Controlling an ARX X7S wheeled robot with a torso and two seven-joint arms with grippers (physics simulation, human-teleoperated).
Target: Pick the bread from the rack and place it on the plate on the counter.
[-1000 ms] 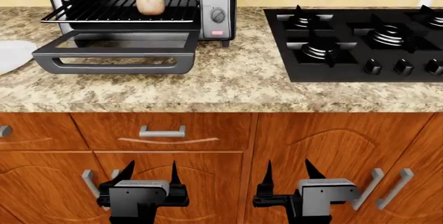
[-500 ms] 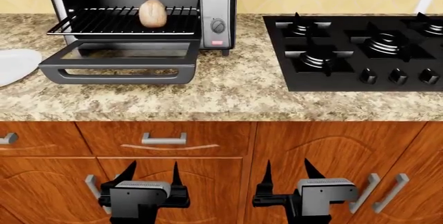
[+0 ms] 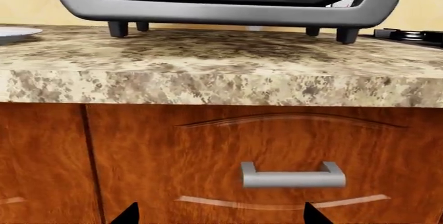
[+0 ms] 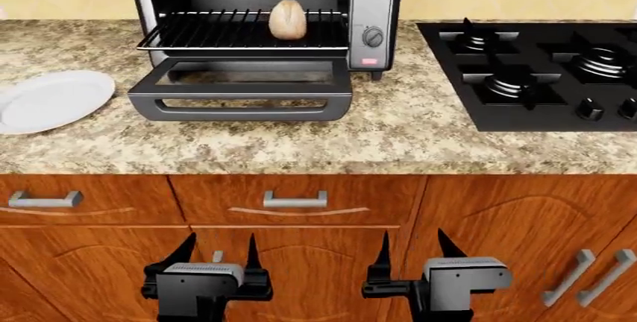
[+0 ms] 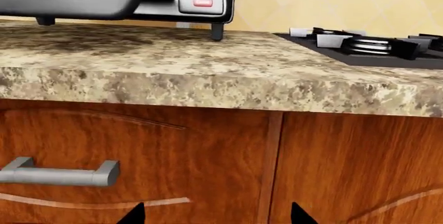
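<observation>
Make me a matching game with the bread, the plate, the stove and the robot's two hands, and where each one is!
Things:
1. bread
2. plate
3. stove
4. left hand and right hand

Places:
A. low down in front of the wooden cabinets
B. on the counter, left of the toaster oven
C. on the rack in the oven
D. on the counter, right of the oven

Pairs: 1-C, 2-B, 3-D, 4-A

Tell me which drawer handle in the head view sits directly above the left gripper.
The middle drawer handle, below the toaster oven's open door. It is above the left gripper; the other drawer handle is far off, under the plate.
</observation>
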